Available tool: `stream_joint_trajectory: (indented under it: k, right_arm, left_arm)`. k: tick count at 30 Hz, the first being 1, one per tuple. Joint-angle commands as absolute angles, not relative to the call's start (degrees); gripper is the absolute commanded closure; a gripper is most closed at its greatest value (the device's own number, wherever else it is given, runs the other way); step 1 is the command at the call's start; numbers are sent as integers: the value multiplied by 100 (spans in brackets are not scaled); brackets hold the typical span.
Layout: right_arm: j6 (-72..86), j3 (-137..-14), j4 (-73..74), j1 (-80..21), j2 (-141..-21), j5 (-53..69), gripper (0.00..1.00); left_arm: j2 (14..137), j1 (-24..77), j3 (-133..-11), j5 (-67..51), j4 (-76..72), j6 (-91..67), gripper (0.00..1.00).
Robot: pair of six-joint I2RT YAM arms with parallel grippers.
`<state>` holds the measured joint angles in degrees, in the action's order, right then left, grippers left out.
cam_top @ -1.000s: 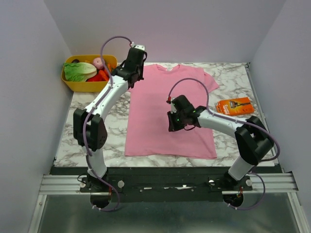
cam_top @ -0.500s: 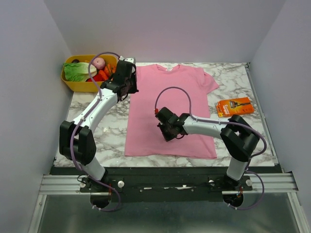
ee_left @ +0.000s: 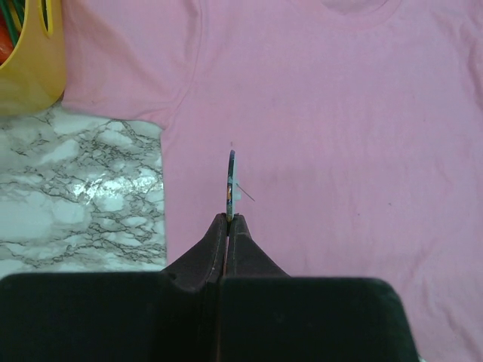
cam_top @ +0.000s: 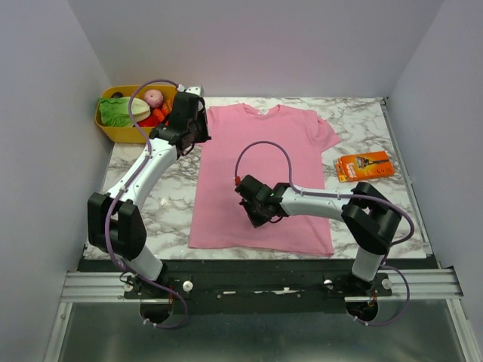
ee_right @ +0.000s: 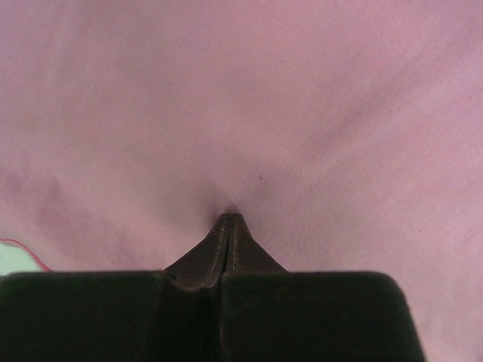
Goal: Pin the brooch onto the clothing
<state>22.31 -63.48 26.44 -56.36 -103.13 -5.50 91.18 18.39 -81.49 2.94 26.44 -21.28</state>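
Brooch [ee_left: 232,181] stands edge-on, clamped in left fingers [ee_left: 223,226], over the pink T-shirt [ee_left: 339,113] near its left sleeve, pin stub pointing right. Probably above the cloth, not touching. Right fingers [ee_right: 224,230] are clenched further down, apparently pinching a pucker of the shirt.

The shirt [cam_top: 264,154] lies flat, its chest uncovered between the arms and open from above. A yellow basket [cam_top: 113,134] crowds the far-left corner, near the left gripper [ee_left: 228,219]. The right arm [cam_top: 317,202] and its looping cable [cam_top: 264,143] cross the lower shirt. A razor pack [cam_top: 364,165] sits on the bench [cam_top: 170,200] to the right, seemingly apart from the sleeve.
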Motion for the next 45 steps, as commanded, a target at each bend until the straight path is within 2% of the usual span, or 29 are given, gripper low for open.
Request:
stream_joint_trajectory:
  k: [1,28,38,45]
  right_arm:
    - [2364,-5880,3427,-5845,-10626,-334,98]
    - [2628,-5221,3595,-6293,-10195,-26,99]
    - [2777,-6054,4087,-6311,-9300,-2029,99]
    - [2505,-6626,3876,-6135,-8860,-2320,99]
  left_arm:
    - [8921,1784,-8095,193,2584,-2197,100]
    - [9554,1740,-8288,115,2742,-2145,100]
    - [9914,1766,-8481,184,2830,-2013,100]
    - [10248,1977,-8780,562,3023,-1881,100]
